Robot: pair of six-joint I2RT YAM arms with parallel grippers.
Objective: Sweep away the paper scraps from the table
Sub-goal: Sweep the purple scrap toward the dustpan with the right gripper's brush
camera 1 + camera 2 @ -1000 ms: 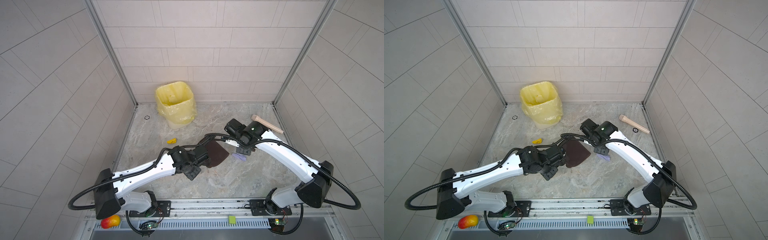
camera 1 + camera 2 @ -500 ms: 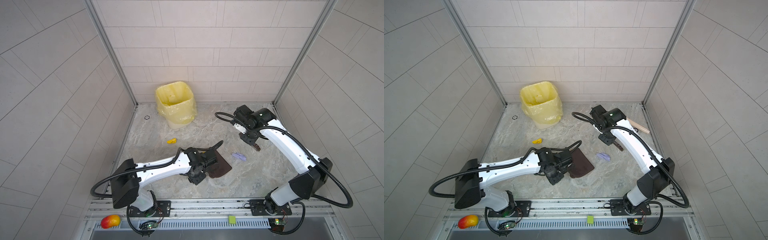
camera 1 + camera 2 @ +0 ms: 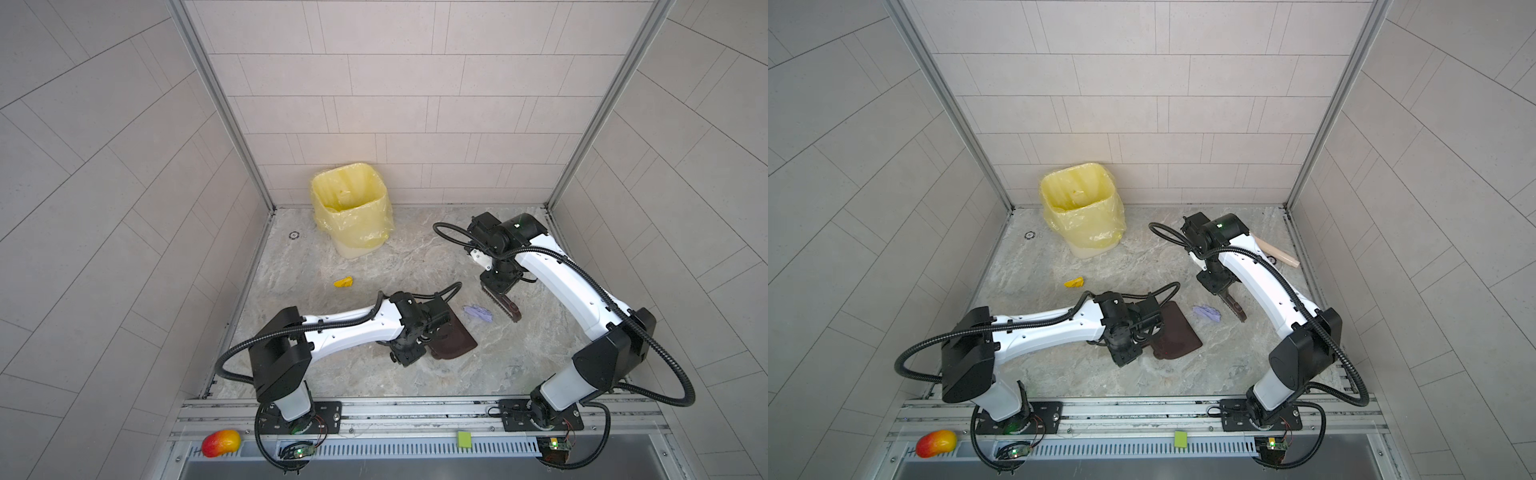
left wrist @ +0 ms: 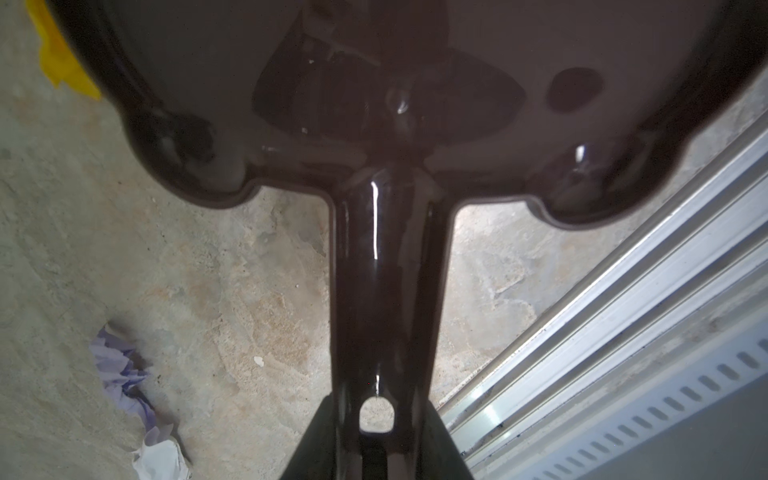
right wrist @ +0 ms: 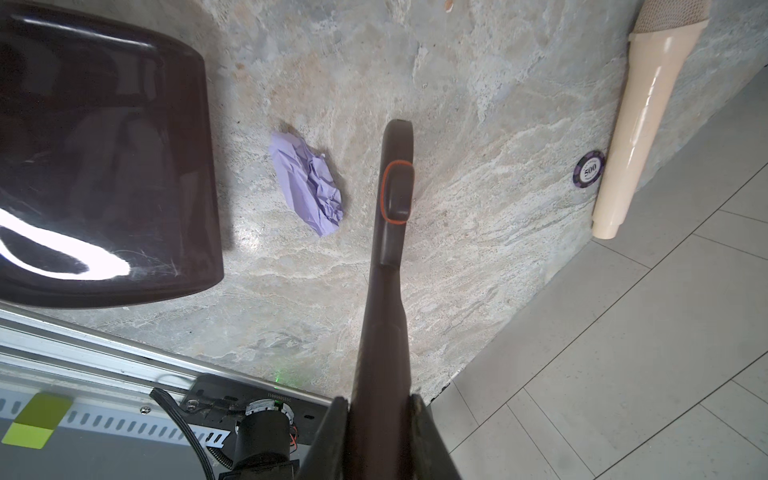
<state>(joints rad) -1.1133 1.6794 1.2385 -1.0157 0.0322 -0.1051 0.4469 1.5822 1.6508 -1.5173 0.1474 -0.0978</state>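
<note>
Right wrist view is showing the right pincer (image 5: 380, 409) pinching the brush (image 5: 392, 232) handle, with the lilac paper scrap (image 5: 307, 183) lying on the surface (image 5: 478, 124) just beside the brush head, between it and the dustpan (image 5: 104, 166); the left pincer (image 4: 376, 419) is clamping the dustpan handle, and a yellow scrap (image 3: 343, 282) is sitting well apart, nearer the left arm
</note>
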